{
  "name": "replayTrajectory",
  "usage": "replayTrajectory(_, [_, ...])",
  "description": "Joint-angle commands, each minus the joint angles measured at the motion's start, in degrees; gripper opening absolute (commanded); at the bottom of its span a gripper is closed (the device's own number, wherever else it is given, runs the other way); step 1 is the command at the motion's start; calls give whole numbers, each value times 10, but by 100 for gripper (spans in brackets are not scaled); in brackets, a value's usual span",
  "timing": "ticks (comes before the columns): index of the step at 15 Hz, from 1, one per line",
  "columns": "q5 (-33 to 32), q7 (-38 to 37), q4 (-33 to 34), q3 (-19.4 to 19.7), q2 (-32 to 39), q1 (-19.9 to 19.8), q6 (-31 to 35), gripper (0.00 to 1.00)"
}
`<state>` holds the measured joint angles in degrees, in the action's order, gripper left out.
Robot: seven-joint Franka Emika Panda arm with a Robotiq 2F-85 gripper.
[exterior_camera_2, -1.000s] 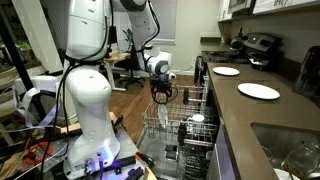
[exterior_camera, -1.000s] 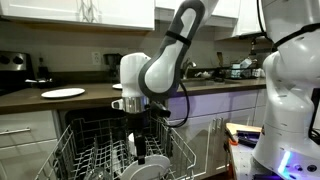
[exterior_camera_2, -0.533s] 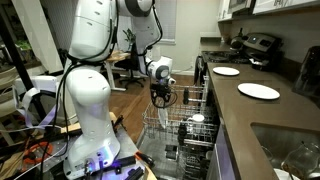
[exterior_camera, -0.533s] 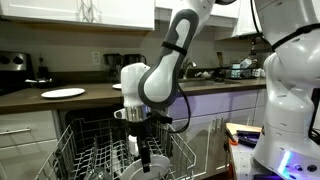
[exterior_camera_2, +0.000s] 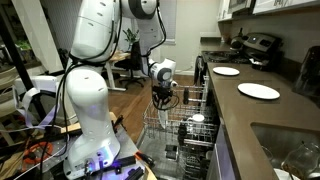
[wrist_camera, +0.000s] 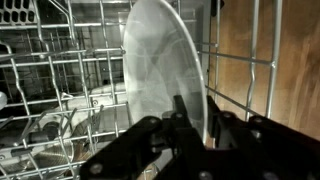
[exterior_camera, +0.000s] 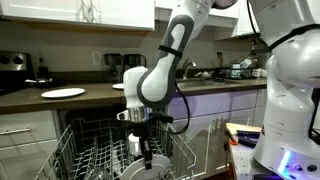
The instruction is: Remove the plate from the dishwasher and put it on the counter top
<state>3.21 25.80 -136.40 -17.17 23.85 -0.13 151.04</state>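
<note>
The plate point(wrist_camera: 160, 70) stands on edge between the tines of the dishwasher rack point(wrist_camera: 60, 90), pale and round, filling the middle of the wrist view. My gripper point(wrist_camera: 196, 108) reaches down into the rack from above, one dark finger on each face of the plate's rim, closing on it. In both exterior views the arm hangs over the pulled-out rack point(exterior_camera: 90, 150) point(exterior_camera_2: 175, 125) with the gripper point(exterior_camera: 143, 150) point(exterior_camera_2: 162, 100) among the tines. The dark counter top point(exterior_camera: 40, 101) point(exterior_camera_2: 250, 112) runs above the dishwasher.
Two thin white plates point(exterior_camera_2: 259, 91) point(exterior_camera_2: 226, 71) lie on the counter; both show in an exterior view point(exterior_camera: 63, 93). A white cup point(exterior_camera_2: 197, 119) sits in the rack. Upright wire tines crowd the plate. The robot base point(exterior_camera_2: 85, 110) stands next to the open dishwasher door.
The gripper has sunk a little deeper into the rack and its jaws have drawn partly together from wide open around the plate's rim.
</note>
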Motion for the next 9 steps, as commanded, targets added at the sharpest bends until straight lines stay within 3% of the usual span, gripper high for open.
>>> replayTrajectory(1, [36,58,11,-25,3,-34,-24,2])
replayTrajectory(9, [85,139,14,-36,-22,-73,-69,4])
